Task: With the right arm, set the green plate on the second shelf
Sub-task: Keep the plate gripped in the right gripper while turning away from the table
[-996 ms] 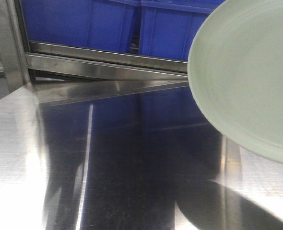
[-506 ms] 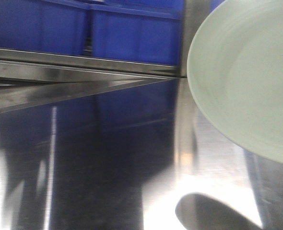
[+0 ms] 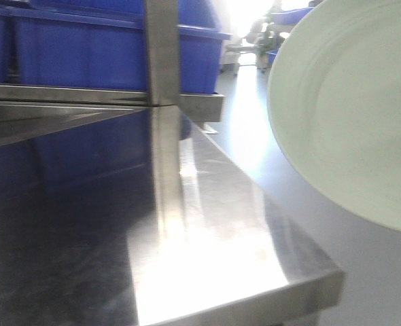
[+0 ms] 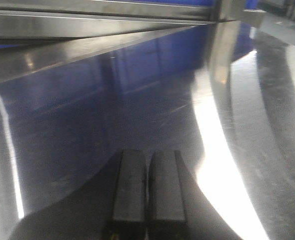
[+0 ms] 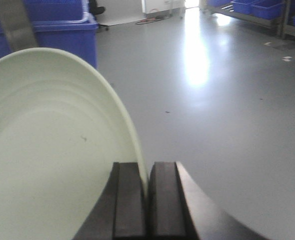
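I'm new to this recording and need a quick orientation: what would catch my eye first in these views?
The green plate dominates: it fills the right of the front view, tilted steeply, its rim pinched in the right gripper above grey floor. Next comes the shiny steel shelf at lower left, with blue bins on a rack behind it. The left gripper hangs shut and empty over that steel.

I could read no text, label, brand, number or sign in any of my views. The green plate [image 3: 350, 115], the blue bins [image 3: 78, 51] and the steel counter [image 3: 207, 224] all showed plain, unmarked surfaces.
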`<action>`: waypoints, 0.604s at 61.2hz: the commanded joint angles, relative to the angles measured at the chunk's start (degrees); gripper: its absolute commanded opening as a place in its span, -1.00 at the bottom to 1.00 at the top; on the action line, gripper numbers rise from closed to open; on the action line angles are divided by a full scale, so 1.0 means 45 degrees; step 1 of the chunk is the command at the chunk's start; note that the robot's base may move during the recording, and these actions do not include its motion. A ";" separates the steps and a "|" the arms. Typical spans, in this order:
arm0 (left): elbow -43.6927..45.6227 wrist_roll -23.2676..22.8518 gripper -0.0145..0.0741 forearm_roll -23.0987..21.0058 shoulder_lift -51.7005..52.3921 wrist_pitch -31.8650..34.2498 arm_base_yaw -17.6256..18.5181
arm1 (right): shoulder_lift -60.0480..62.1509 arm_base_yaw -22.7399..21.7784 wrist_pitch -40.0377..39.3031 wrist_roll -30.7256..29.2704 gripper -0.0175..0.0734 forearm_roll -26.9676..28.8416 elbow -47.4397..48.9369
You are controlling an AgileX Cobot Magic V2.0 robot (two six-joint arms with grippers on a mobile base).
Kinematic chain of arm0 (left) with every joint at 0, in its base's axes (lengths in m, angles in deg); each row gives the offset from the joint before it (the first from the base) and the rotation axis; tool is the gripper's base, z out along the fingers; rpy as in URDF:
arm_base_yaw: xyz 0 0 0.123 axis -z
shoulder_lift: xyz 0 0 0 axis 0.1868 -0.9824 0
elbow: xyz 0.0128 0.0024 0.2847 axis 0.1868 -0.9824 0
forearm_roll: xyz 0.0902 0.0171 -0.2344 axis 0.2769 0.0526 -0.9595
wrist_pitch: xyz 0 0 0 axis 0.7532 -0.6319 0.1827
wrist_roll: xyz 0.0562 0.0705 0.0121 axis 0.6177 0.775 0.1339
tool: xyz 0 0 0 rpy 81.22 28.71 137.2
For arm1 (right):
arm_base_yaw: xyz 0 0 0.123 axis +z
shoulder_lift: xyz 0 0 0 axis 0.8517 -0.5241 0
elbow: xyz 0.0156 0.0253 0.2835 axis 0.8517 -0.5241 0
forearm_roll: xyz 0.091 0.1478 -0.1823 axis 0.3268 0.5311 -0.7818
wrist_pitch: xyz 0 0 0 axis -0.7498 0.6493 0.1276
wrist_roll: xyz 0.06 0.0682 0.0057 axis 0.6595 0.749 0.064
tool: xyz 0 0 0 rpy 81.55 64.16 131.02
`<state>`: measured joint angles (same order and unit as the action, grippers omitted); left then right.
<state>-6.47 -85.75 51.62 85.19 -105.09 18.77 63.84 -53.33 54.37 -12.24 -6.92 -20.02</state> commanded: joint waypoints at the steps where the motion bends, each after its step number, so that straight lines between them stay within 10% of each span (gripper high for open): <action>1: -0.0402 0.0008 -0.39 0.0046 0.0278 0.0871 0.0063 | -0.0003 -0.0093 -0.1445 -0.0002 -0.51 0.0010 0.0434; 37: -0.0402 0.0008 -0.39 0.0046 0.0278 0.0871 0.0063 | -0.0003 -0.0093 -0.1445 -0.0002 -0.51 0.0010 0.0434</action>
<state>-6.47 -85.75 51.62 85.19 -105.09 18.77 63.84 -53.33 54.37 -12.33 -6.92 -20.02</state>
